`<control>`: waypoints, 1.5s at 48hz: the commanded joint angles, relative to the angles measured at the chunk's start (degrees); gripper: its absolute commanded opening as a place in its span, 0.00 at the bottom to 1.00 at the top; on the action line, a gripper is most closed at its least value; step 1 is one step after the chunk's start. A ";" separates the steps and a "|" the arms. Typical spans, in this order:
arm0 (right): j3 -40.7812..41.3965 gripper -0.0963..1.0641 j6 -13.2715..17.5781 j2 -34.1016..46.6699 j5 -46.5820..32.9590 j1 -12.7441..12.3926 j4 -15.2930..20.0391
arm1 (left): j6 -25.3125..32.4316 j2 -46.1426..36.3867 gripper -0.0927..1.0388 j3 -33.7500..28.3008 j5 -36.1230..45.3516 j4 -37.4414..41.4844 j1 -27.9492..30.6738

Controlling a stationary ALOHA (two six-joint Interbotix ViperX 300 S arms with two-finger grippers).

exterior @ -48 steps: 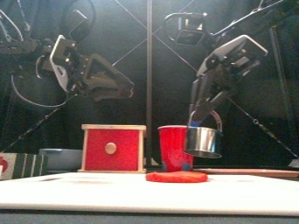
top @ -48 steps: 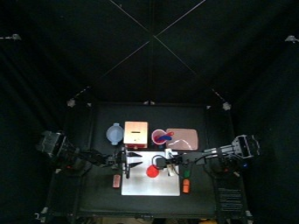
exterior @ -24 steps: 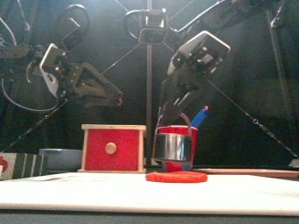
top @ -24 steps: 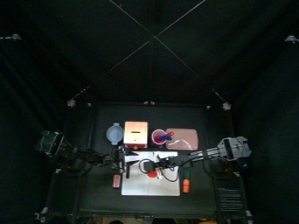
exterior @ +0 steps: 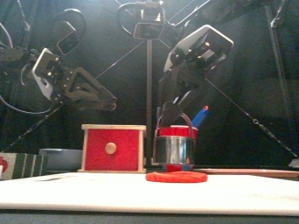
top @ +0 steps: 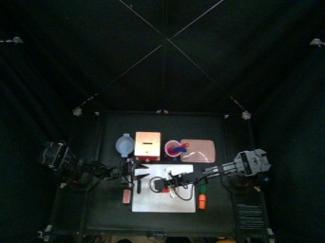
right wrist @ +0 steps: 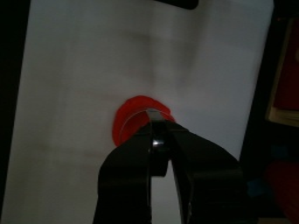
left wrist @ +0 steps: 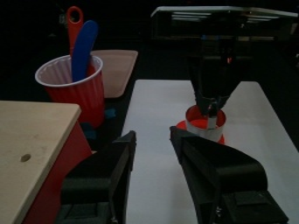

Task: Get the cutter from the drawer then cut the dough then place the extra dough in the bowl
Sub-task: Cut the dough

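Note:
A flat red dough disc (exterior: 177,177) lies on the white cutting board (top: 181,197). Just above it hangs the round metal cutter (exterior: 177,152), its wire handle pinched in my right gripper (right wrist: 160,144). In the right wrist view the dough (right wrist: 135,122) shows below the shut jaws. I cannot tell whether the cutter's rim touches the dough. My left gripper (left wrist: 152,147) stands open and holds nothing, left of the dough (left wrist: 205,132) and above the board's left edge. The pale wooden box (exterior: 114,147) has its red drawer front closed. The blue-grey bowl (top: 122,144) stands left of the box.
Behind the board, the red cup (left wrist: 68,83) with the blue and red knives (left wrist: 79,39) stands just left of the pink tray (top: 200,150). A small orange toy (top: 200,200) lies at the board's right edge and a red one (top: 127,196) at its left.
My right gripper has carried the cutter leftward, from right of the cup to over the dough, and lowered it. The left arm has drawn back a little to the left.

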 commanded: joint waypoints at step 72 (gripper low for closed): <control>-3.16 0.48 -0.44 1.41 3.60 0.00 0.09 | -0.18 -0.35 0.76 0.18 -0.44 -1.05 -0.18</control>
